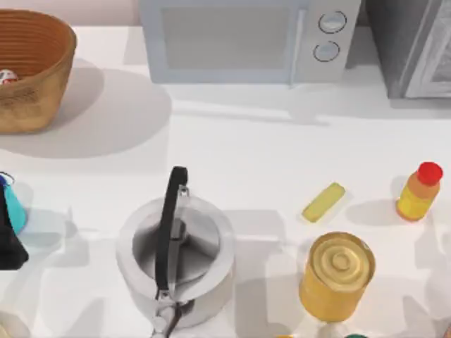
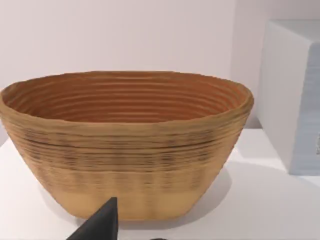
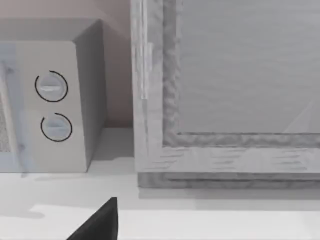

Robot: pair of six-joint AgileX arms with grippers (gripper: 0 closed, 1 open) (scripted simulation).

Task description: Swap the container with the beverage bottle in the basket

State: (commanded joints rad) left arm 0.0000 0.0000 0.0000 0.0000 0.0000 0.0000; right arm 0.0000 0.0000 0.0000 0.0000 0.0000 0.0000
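The left gripper (image 1: 8, 236) is matte black and blocky; in each wrist view a black, wedge-shaped fingertip (image 2: 102, 222) tapers to a point.

white table (image 1: 254, 148) | pale wall (image 2: 125, 35) | microwave (image 1: 232, 39) at back | soft shadows

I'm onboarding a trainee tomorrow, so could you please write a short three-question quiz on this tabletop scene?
1. True or false: the beverage bottle lies inside the basket.
2. Which item stands nearest the yellow can? A) the kettle B) the microwave C) the red-capped bottle
3. Fill in: the container sits at the table's ____ edge, in the top view.

Key:
1. True; its white and red body peeks over the rim.
2. C.
3. Left, beside the dark left end effector.
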